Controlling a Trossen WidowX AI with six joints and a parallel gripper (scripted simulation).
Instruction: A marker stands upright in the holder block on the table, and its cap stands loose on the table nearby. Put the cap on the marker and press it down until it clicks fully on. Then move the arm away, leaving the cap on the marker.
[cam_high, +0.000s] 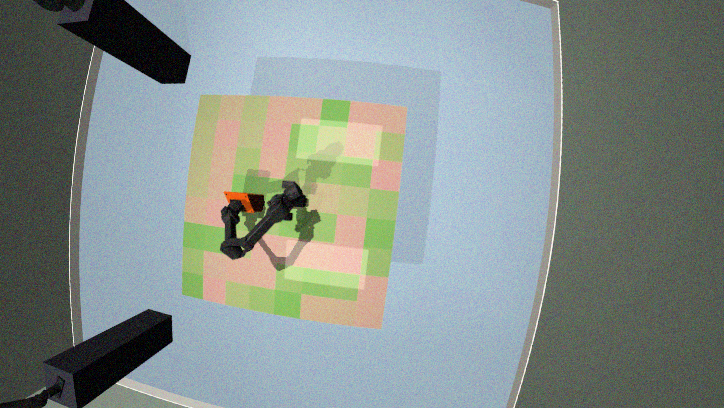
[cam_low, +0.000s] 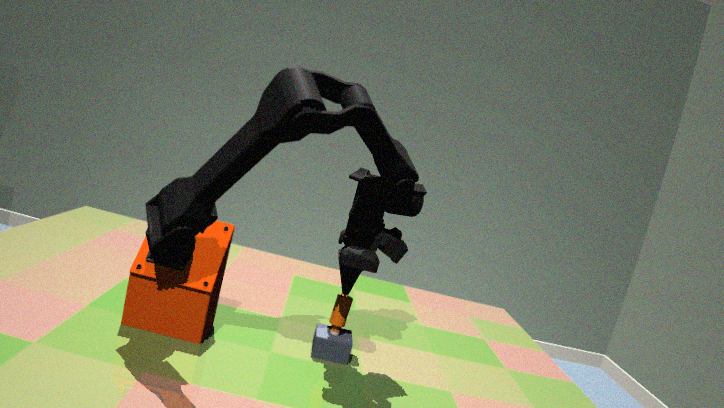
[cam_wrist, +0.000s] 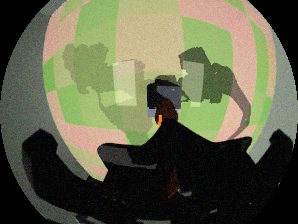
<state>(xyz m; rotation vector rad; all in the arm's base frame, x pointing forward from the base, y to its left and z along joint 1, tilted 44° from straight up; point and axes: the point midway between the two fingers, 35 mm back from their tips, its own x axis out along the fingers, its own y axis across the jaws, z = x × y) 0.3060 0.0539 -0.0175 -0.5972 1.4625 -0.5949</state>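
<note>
the arm (cam_low: 243, 146) rises from its base up to a high elbow, then folds down through the forearm to the wrist (cam_low: 390, 195), which sits above the jaws. the gripper (cam_low: 347, 289) points almost straight down, tilted slightly. its jaws are pressed fully together into one narrow tip with nothing between them. in the wrist view the closed fingers form a single dark wedge at centre.
</note>
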